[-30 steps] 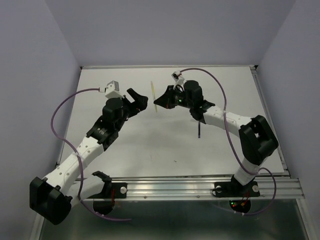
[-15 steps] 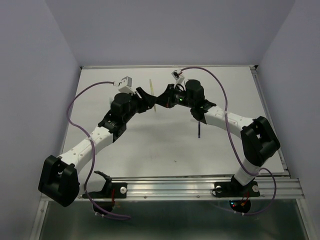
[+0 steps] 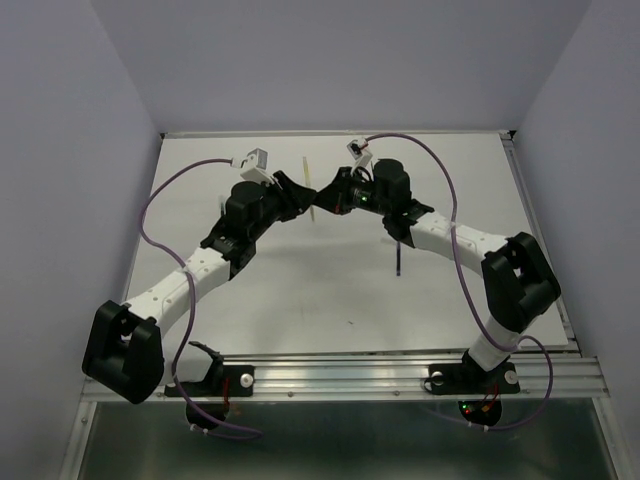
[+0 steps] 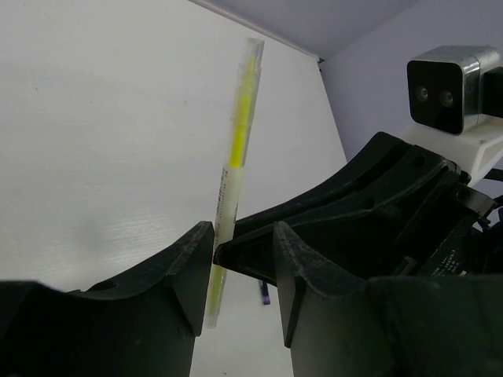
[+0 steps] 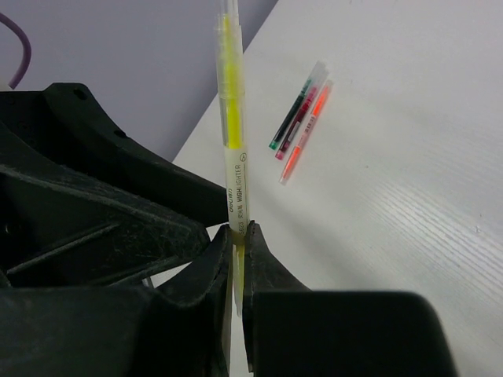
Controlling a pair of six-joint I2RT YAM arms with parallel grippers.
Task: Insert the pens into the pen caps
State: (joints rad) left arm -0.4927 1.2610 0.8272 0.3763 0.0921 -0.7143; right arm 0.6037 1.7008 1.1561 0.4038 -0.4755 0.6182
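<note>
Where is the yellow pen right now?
In the top view, the yellow pen is over the table's far middle, pinched in the right gripper, with the left gripper close beside it.

The yellow pen point(image 4: 236, 141) is smooth, glossy plastic, clear around its yellow core and frosted white lower down, and the four other pens point(image 5: 302, 118) look like the same shiny translucent plastic. The left gripper point(image 4: 242, 247) and right gripper point(image 5: 237, 238) are matt black plastic with a fine, slightly rough grain, while the arms point(image 3: 440, 235) wear smooth white and black shells with a faint sheen. The table point(image 5: 409, 157) is matt white with fine ridged streaks, and the rail point(image 3: 400, 375) along its near edge is brushed metal.
</note>
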